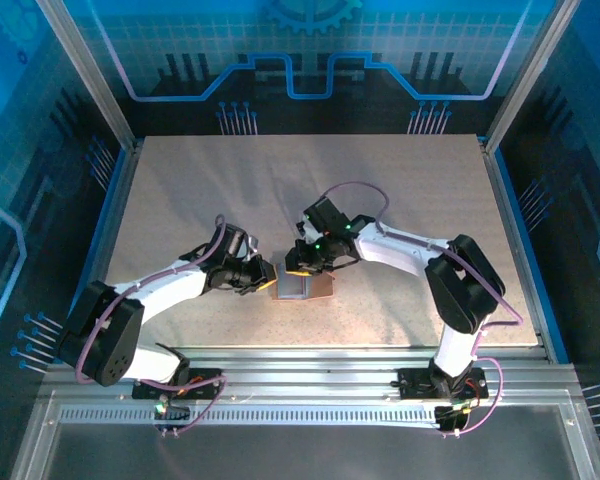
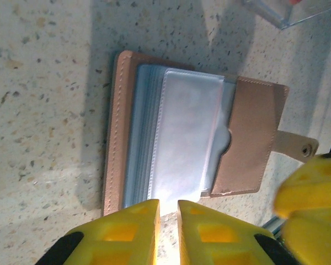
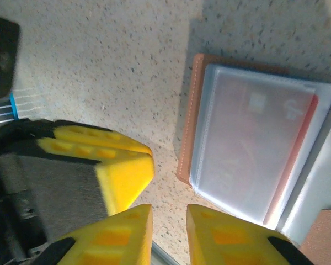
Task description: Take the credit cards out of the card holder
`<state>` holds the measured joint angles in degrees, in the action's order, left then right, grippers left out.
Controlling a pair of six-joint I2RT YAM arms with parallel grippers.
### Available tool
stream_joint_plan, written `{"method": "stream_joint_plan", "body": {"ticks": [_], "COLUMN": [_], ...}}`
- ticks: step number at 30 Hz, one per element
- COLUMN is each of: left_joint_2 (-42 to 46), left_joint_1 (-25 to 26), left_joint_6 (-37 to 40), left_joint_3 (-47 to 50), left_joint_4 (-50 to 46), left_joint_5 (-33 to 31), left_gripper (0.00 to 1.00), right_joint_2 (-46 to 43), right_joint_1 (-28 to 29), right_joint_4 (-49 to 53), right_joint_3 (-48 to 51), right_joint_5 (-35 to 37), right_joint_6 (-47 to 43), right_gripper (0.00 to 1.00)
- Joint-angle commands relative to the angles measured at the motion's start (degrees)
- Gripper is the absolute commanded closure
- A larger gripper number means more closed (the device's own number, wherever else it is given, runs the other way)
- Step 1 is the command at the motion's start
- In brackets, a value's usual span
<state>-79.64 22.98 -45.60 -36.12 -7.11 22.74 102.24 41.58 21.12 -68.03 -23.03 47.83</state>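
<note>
The card holder (image 1: 308,288) lies open on the table between the two arms, tan-brown (image 2: 248,138) outside, with a stack of clear plastic sleeves (image 2: 187,138) inside. A pale credit card (image 3: 254,143) with a red stripe shows through the top sleeve in the right wrist view, beside the brown rim (image 3: 186,138). My left gripper (image 1: 267,277) sits at the holder's left edge. Its fingertips (image 2: 168,203) stand a narrow gap apart at the sleeve's edge, with bare table between them. My right gripper (image 1: 302,265) hovers open over the holder's far-left corner, its fingertips (image 3: 169,208) beside the rim with nothing in them.
The corner of a clear plastic container (image 2: 298,11) lies just beyond the holder, something orange-red inside it. The holder's snap tab (image 2: 298,146) sticks out on one side. The two grippers are very close; the other arm's yellow finger (image 3: 116,165) shows beside my right fingertips.
</note>
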Motion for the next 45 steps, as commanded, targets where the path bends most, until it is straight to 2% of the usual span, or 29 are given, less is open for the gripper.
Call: {"method": "stream_joint_plan", "body": {"ticks": [1, 6, 12, 17, 33, 45], "left_joint_2": [0.5, -1.2, -4.8, -4.7, -5.4, -5.7], "left_joint_1": [-0.4, -0.3, -0.3, -0.2, -0.1, 0.4], "left_joint_6": [-1.4, -0.9, 0.3, -1.7, -2.2, -2.4], "left_joint_3": [0.2, -1.6, -6.8, -7.4, -5.3, -4.5], "left_joint_4": [1.1, -0.5, -4.2, -2.8, -0.8, -1.1], "left_joint_5": [-1.1, -1.0, 0.3, -0.7, -0.2, -0.9], "left_gripper": [0.83, 0.82, 0.82, 0.82, 0.82, 0.82], "right_joint_2": [2.2, 2.7, 3.8, 4.0, 7.1, 5.6], "right_joint_1": [1.0, 1.9, 3.5, 3.6, 3.2, 1.8], "right_joint_4": [-2.8, -6.0, -2.9, -2.9, -2.1, -1.8], "right_joint_3": [2.8, 4.4, 1.3, 1.2, -1.0, 1.7], "right_joint_5": [-0.4, 1.1, 2.3, 3.5, 4.7, 5.8], "right_joint_6": [2.6, 3.5, 2.9, 4.3, 5.4, 5.1], "right_gripper": [0.77, 0.76, 0.76, 0.76, 0.76, 0.76]}}
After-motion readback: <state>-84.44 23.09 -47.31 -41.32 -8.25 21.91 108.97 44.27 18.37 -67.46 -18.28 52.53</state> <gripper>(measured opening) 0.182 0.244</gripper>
